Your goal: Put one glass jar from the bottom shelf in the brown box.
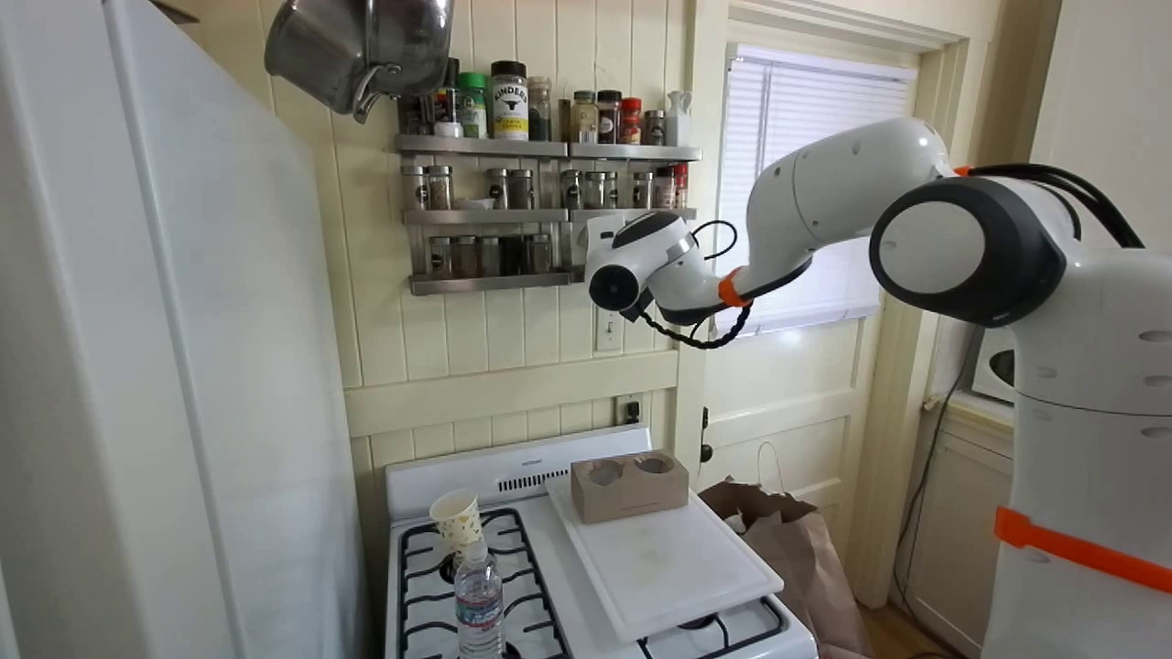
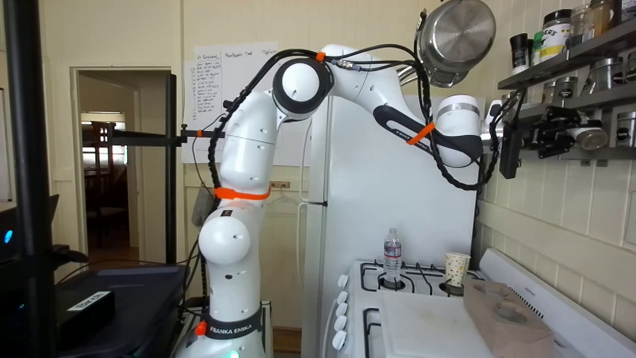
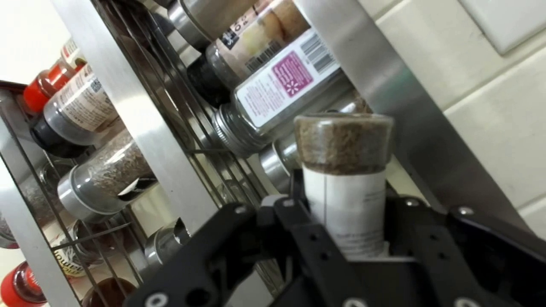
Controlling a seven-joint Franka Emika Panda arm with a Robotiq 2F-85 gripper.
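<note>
The gripper's jaws clamp the glass jar, tilted base-outward in front of the rack, with the brown box well below near the stove's back corner by the door, so the jar likely needs lowering and righting.

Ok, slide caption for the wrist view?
Pincer gripping a glass jar of brown spice in front of the bottom shelf.

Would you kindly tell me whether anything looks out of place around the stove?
Yes, a plastic bottle and a paper cup stand on the stove, on the side nearest the fridge: odd, since heat there could melt or scorch them.
</note>
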